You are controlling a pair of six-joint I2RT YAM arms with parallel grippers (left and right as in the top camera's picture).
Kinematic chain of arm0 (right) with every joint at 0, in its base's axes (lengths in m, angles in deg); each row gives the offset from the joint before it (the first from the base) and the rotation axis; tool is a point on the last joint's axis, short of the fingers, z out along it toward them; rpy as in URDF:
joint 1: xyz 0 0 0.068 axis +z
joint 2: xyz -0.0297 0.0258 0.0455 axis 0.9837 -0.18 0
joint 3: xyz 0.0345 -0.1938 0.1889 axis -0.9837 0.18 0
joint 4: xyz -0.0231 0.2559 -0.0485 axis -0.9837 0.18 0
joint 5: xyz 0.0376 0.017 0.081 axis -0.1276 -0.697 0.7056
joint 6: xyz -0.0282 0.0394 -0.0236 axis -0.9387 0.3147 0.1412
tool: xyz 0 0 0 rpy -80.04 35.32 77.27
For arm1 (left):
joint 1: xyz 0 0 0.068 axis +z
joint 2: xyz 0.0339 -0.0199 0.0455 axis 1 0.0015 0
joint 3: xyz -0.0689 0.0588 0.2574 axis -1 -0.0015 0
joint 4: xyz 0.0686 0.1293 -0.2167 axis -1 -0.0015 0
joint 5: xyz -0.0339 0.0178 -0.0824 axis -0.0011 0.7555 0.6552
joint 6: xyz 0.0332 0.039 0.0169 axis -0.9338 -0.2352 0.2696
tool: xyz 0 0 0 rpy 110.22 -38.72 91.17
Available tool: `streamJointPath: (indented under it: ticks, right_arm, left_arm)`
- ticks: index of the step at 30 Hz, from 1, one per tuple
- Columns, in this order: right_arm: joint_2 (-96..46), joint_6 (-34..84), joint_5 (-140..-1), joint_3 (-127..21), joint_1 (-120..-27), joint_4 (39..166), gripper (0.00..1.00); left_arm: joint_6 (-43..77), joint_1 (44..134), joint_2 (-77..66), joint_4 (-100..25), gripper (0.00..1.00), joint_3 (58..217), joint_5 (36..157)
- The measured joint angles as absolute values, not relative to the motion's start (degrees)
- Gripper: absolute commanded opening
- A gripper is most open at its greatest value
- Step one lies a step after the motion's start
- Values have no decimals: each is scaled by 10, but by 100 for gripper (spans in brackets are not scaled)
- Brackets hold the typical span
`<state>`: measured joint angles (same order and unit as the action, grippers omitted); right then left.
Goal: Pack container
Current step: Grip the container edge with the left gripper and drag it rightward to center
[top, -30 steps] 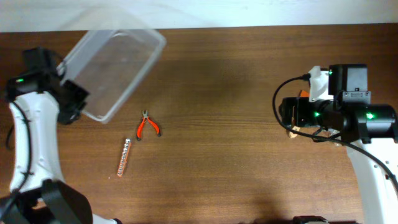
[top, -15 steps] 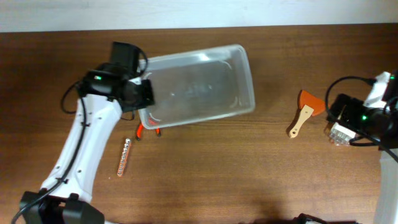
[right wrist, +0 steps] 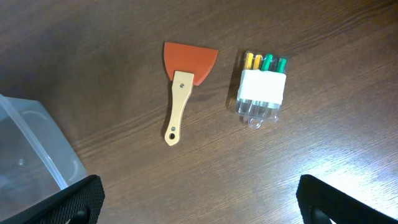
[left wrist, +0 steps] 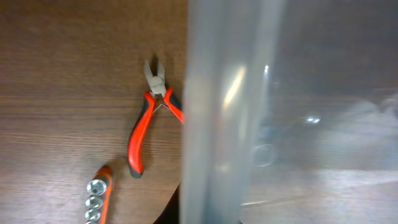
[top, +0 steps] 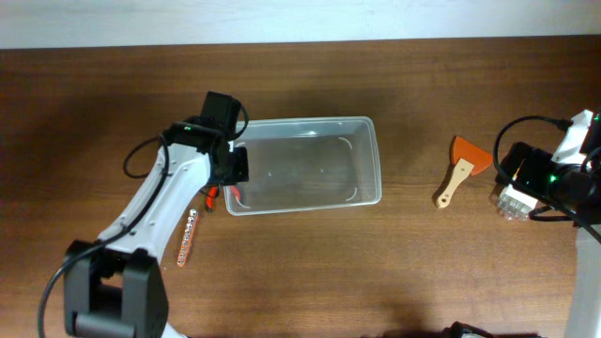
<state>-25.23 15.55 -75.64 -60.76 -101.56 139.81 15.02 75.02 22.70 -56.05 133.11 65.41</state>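
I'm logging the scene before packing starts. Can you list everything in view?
container: one, clear plastic, middle of the table, nothing inside
pliers: one, red-orange handles, at the container's left end, partly behind its wall
socket strip: one, orange rail with silver sockets, just left of the pliers
scraper: one, orange blade, wooden handle, right of the container
bit box: one, clear, with yellow and green bits, beside the scraper
table: one, brown wood
left gripper: black, clamped on the container's left end
right gripper: black, open, above the table near the scraper
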Motion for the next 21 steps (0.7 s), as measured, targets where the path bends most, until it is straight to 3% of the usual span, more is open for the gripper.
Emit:
streamJointPath:
  ticks: [21]
  right_arm:
    - [-252,155,-744,-608,-1016,1398,99]
  left_arm:
    - [145,698,264,-505,1,1330,660]
